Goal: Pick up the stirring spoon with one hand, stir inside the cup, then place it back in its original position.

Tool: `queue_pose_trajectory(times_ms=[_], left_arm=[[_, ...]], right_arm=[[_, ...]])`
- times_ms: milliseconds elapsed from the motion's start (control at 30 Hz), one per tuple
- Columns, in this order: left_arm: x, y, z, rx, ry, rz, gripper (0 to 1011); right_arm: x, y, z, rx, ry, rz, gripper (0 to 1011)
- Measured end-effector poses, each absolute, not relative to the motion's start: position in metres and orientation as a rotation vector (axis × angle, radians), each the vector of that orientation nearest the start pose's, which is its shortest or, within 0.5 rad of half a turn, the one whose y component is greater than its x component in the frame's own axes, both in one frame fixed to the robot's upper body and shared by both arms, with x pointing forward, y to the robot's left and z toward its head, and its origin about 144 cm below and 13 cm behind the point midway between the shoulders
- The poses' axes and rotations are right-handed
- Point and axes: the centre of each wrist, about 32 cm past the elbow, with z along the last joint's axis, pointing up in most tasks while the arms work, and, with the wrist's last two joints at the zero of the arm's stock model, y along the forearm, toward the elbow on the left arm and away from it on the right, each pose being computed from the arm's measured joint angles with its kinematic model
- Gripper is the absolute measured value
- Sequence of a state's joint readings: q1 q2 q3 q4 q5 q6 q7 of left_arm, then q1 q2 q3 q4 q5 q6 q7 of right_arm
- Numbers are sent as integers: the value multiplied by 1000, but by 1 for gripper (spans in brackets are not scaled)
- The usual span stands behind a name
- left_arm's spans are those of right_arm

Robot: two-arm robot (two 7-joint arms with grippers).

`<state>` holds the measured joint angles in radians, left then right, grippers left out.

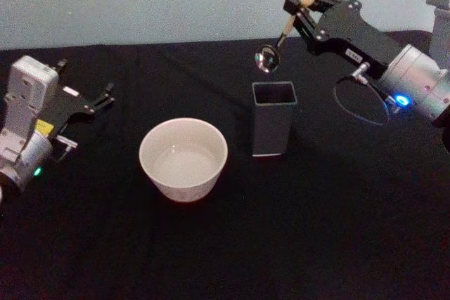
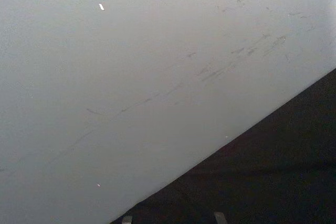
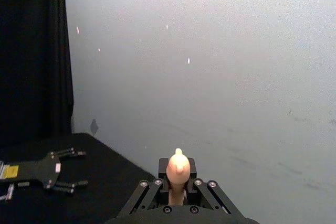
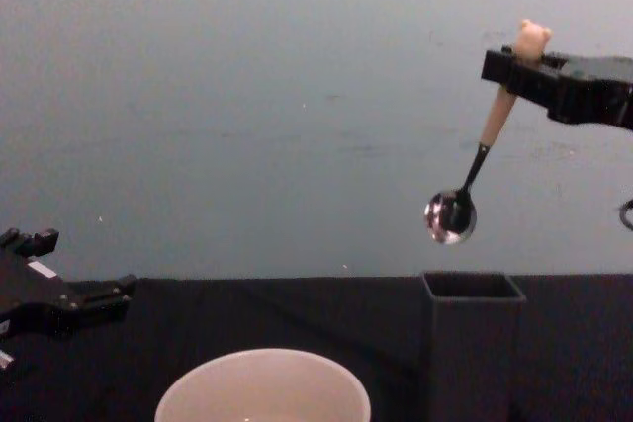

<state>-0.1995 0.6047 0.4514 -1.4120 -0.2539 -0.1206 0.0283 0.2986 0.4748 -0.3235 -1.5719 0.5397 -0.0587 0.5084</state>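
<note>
Beige bear-knobbed stirring spoon (image 4: 495,121) (shiny bowl low) between right gripper (image 1: 297,8) fingers (image 3: 163,166); left gripper (image 1: 107,96) fingers wide.

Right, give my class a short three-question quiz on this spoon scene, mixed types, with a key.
1. True or false: the stirring spoon has its bowl inside the holder.
2. What grips the spoon? A) left gripper B) right gripper C) nothing
3. Fill in: the cup stands on the holder's robot-____ side.
Key: 1. False; it hangs above the holder, clear of it. 2. B; shut on the handle under the bear knob; the left gripper sits open at the left of the table. 3. left.
</note>
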Motion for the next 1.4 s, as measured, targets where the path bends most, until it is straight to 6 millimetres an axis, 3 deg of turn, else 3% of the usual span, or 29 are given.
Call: queue_pose_trajectory(times_ms=[367,1000,1400], left_arm=[[489,310,1140,304,-285,1248,1001],[489,310,1140,304,-285,1248,1001],[489,310,1140,304,-285,1248,1001]], right_arm=[[530,-259,1235,154,-177,-734,174],[548,-222,1210,136,-192,-516,174],[545,-204,1192,98,-174,-400,174]])
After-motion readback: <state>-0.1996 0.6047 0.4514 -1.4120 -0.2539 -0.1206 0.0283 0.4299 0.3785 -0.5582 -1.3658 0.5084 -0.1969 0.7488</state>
